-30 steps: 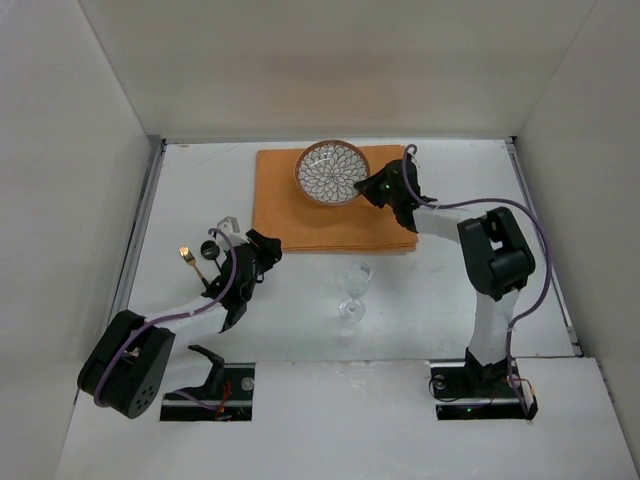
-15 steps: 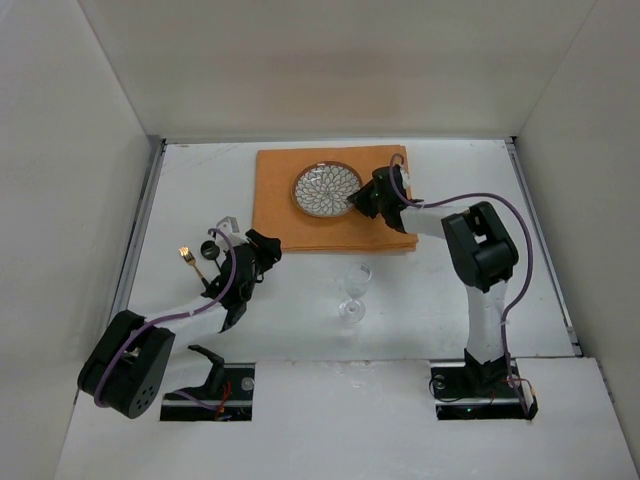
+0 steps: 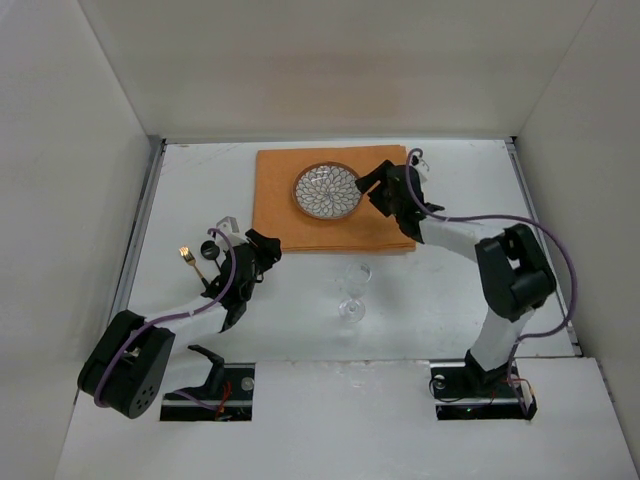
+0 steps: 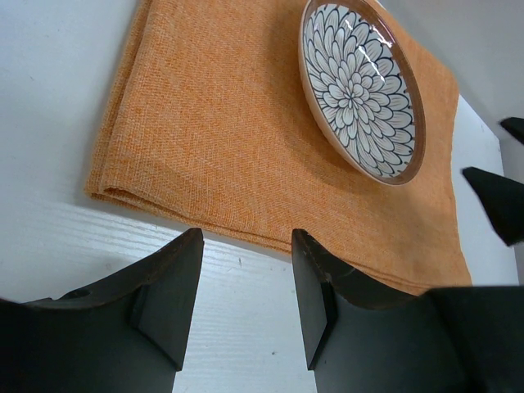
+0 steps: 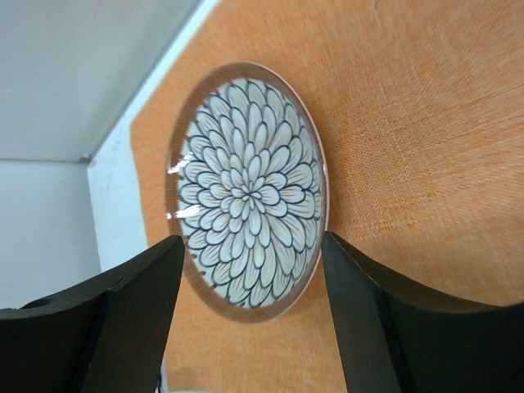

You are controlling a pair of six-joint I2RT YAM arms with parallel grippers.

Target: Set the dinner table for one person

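the white table (image 3: 200, 180) runs under everything, rails along its sides. an orange mat (image 3: 300, 225) lies at its far middle, and a flower-patterned plate (image 3: 327, 190) sits flat on the mat's far part. the right end effector (image 3: 372, 190) hangs just right of the plate, fingers spread wide — not gripping it. the left end effector (image 3: 266, 246) is near the mat's near-left corner, jaws partly apart with nothing between them. a clear glass (image 3: 352, 295) stands upright on bare table just near of the mat. a gold fork (image 3: 186, 256) shows by the left arm — well apart from the mat.
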